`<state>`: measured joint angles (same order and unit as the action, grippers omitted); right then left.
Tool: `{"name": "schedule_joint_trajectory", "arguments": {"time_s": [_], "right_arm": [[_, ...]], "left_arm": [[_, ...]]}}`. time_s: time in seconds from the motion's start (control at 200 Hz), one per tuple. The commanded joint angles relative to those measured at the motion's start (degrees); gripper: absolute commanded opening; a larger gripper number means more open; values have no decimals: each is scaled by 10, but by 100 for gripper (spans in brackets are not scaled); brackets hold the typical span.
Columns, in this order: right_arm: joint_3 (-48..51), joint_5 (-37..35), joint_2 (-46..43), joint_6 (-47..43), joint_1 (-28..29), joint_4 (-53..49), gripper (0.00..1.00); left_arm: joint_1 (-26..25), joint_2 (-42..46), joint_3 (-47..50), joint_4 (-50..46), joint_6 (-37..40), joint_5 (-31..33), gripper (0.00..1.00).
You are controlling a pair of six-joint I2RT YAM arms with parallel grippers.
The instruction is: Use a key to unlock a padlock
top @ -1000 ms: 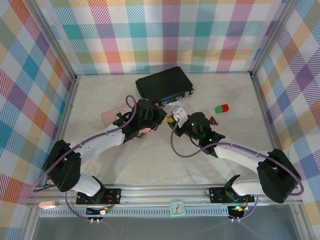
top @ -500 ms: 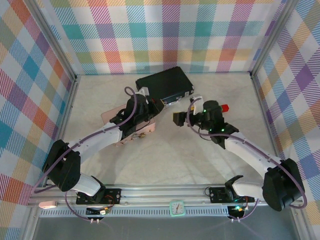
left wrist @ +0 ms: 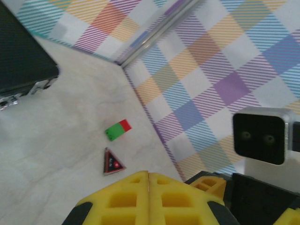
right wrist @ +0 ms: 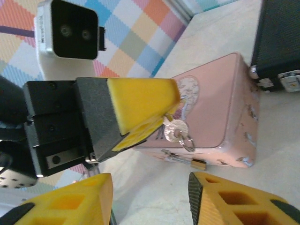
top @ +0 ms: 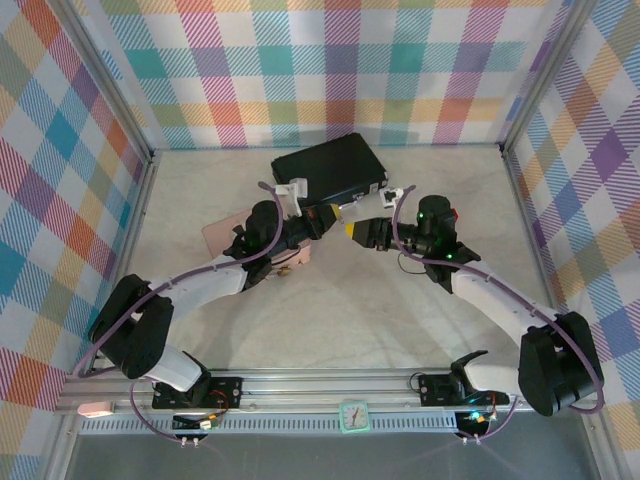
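The left pincer (right wrist: 165, 121) was clenched on a small silvery ringed metal piece (right wrist: 176, 130) at mid-frame — padlock or key, unclear; the right pincer (right wrist: 150, 194) stood part-open and empty below.

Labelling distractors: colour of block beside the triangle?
Block: green and red; best in left wrist view.

White arm links (top: 200, 290), black joints (top: 135, 335), purple cables (top: 266, 188), yellow foam end effector pads (left wrist: 140, 197)
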<state>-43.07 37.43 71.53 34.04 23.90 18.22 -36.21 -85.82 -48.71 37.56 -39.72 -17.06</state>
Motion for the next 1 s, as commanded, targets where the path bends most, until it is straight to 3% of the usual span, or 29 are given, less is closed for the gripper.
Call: {"name": "schedule_joint_trajectory", "arguments": {"time_s": [0.0, 0.325, 0.59, 0.88, 0.995], "right_arm": [[8, 48, 10, 10, -4, 58, 40], [27, 20, 17, 26, -12, 104, 39], [27, 57, 42, 68, -13, 192, 35], [27, 63, 59, 81, -13, 216, 28], [28, 60, 62, 82, -13, 219, 29]], "left_arm": [[5, -8, 15, 110, -15, -43, 0], [4, -12, 36, 163, -56, -55, 0], [-3, -5, 43, 169, -63, -56, 0], [-5, -7, 40, 182, -73, -62, 0], [-7, -9, 42, 191, -78, -65, 0]]}}
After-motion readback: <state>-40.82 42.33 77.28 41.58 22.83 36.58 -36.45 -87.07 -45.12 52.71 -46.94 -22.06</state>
